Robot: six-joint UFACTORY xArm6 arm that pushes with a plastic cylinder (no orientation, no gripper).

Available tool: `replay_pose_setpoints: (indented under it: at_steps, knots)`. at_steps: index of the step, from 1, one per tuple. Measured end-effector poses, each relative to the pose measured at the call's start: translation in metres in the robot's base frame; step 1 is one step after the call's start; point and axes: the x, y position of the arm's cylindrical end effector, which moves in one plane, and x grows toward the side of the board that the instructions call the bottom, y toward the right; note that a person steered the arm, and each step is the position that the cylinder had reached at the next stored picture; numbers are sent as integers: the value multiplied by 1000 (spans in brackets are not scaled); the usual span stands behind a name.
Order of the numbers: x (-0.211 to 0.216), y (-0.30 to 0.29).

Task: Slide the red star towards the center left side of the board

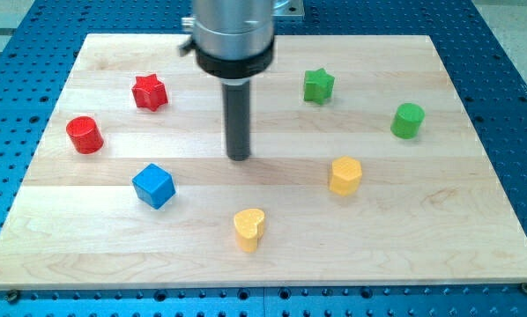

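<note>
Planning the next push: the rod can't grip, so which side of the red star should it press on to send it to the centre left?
Press the red star on the face toward the view's top right, so it slides down-left. My tip sits to its lower right, apart. The red cylinder already stands down-left, so aim just above it; a star's points may make it twist, so press centrally.

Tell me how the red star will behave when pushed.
The red star sits low and flat, so it likely slides rather than tips. Its points may make it spin off my tip. The red cylinder lies nearby, risking a bump.
</note>
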Motion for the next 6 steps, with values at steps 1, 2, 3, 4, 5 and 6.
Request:
replay_pose_setpoints:
  at_steps: [1,2,3,4,5,6]
  knots:
    - [-26,-49]
    - [-72,-106]
    - [-97,-112]
    - [-121,-61]
    - [-159,-78]
    - [-134,-124]
